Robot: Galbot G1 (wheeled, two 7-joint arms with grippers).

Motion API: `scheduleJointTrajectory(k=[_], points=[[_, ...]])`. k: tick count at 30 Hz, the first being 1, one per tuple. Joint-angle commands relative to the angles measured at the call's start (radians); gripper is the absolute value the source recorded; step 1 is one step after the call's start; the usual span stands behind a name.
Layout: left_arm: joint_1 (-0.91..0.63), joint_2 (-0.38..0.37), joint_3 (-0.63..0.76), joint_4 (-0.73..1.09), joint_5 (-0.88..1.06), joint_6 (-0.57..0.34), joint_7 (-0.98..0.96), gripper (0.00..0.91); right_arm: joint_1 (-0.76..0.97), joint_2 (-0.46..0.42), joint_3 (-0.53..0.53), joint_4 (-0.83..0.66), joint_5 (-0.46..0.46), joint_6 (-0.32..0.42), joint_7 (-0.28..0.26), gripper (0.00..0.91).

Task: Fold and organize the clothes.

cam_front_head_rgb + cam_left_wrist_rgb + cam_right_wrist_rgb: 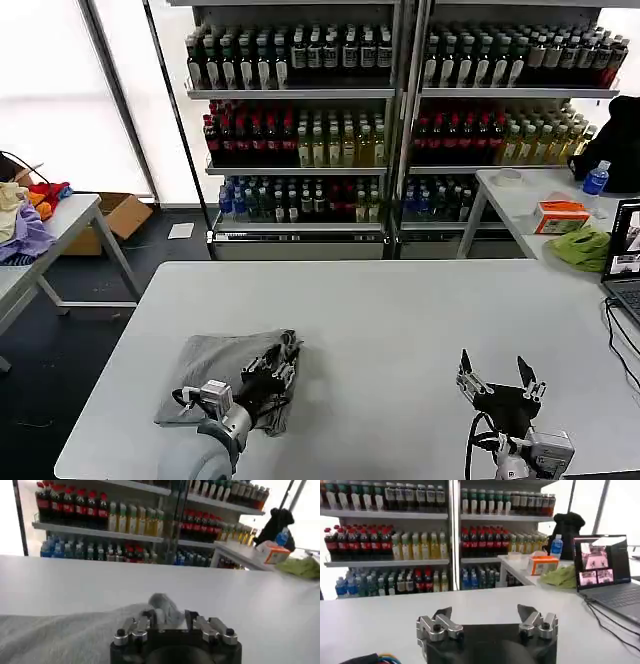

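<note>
White table [400,320]: the grey shirt [215,375] is pinched by the left gripper [268,384] for folding; the right gripper [497,382] is held spread, idle.

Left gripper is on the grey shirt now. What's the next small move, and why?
Probably lift the left gripper slightly, drawing the pinched fold across the grey shirt. Its fingers look closed on bunched fabric at the shirt's right edge, while the right gripper hovers open over bare table, well apart.

Soft matt grey cloth shirt [228,372] on smooth matt table [400,320].
</note>
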Motion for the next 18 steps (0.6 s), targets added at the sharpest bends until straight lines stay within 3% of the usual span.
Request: scheduleJointTrajectory(k=[1, 4, 9, 18], points=[[0.024, 0.027, -0.101, -0.144, -0.221, 0.011, -0.034, 0.907, 0.025, -0.004, -0.036, -0.022, -0.004, -0.001, -0.001, 0.907], [0.039, 0.061, -0.203, -0.181, -0.279, 0.019, -0.073, 0.907, 0.052, -0.008, -0.064, -0.044, -0.004, -0.005, -0.001, 0.907], [0.057, 0.095, -0.341, -0.075, -0.171, 0.004, -0.109, 0.907, 0.084, -0.012, -0.091, -0.063, 0.001, -0.008, -0.006, 0.907], [0.119, 0.093, -0.428, 0.029, -0.125, -0.006, -0.091, 0.907, 0.126, -0.034, -0.106, -0.103, 0.030, -0.007, -0.012, 0.907]])
